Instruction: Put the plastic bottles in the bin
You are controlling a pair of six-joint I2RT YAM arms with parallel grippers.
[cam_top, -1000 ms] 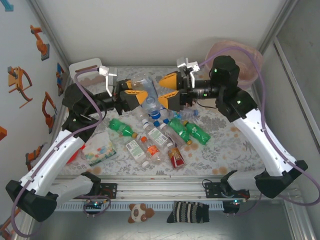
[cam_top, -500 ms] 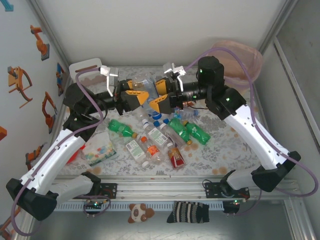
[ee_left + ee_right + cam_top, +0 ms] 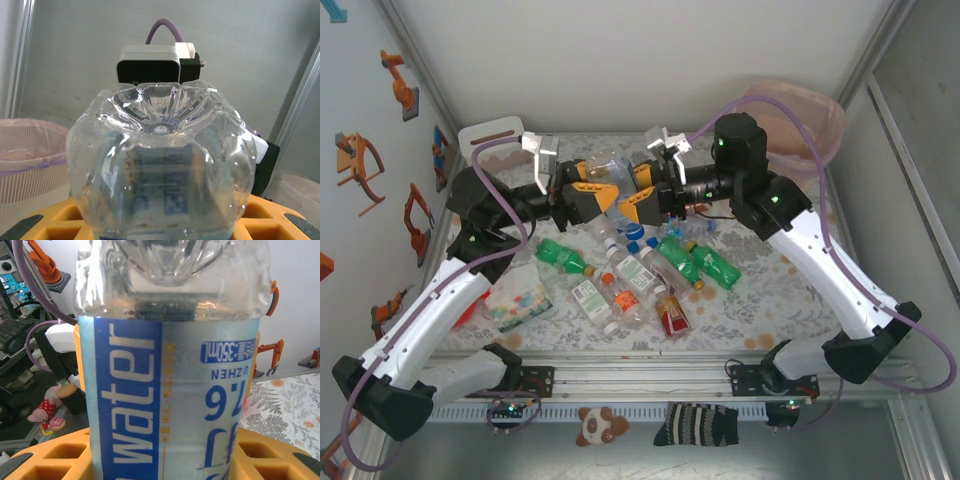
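Observation:
A clear plastic water bottle (image 3: 612,167) with a blue label hangs above the table between both arms. My left gripper (image 3: 603,187) is shut on it; in the left wrist view the bottle's base (image 3: 160,165) faces the camera above the yellow fingers (image 3: 45,225). My right gripper (image 3: 628,190) is shut on the same bottle (image 3: 170,365), with its yellow fingers (image 3: 55,460) against the label's sides. Several more plastic bottles lie on the table below, among them green ones (image 3: 563,256) (image 3: 708,262) and a red one (image 3: 672,316). The bin (image 3: 808,120) stands at the far right corner.
A flat packet with colourful dots (image 3: 520,300) lies at the left. A small white box (image 3: 490,135) sits at the far left corner. A striped sock (image 3: 695,425) and a toy (image 3: 600,425) rest on the front rail. Enclosure walls close in on both sides.
My right arm swung left to the bottle that the left gripper holds, and its fingers closed onto it. The left arm stayed put.

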